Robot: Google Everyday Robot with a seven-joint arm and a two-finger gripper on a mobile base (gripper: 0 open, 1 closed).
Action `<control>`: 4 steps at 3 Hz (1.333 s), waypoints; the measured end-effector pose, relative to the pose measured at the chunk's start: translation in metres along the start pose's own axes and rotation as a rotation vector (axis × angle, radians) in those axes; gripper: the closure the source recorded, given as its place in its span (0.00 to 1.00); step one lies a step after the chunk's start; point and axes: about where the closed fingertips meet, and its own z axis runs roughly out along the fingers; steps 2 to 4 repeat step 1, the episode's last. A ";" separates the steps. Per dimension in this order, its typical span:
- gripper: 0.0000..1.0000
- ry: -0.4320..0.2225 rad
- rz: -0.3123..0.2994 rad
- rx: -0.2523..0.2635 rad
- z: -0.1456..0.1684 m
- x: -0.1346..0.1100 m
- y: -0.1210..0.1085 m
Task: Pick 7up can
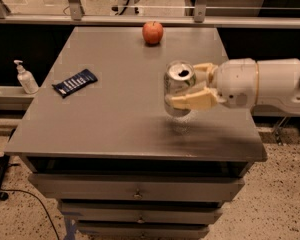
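The 7up can [178,86] is a silvery can with a shiny top and a dark drinking hole. It hangs upright in the air above the right part of the grey table [115,119]. My gripper [192,85] reaches in from the right on a white arm and is shut on the can. One cream finger [192,101] crosses the can's lower front; the other finger [204,69] lies behind its top.
A red apple [152,32] sits at the table's far edge. A dark blue snack packet [75,82] lies on the left. A hand sanitiser bottle [25,77] stands on a ledge left of the table. Drawers sit below the tabletop.
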 end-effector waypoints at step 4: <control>1.00 -0.007 -0.024 -0.005 0.006 -0.014 -0.006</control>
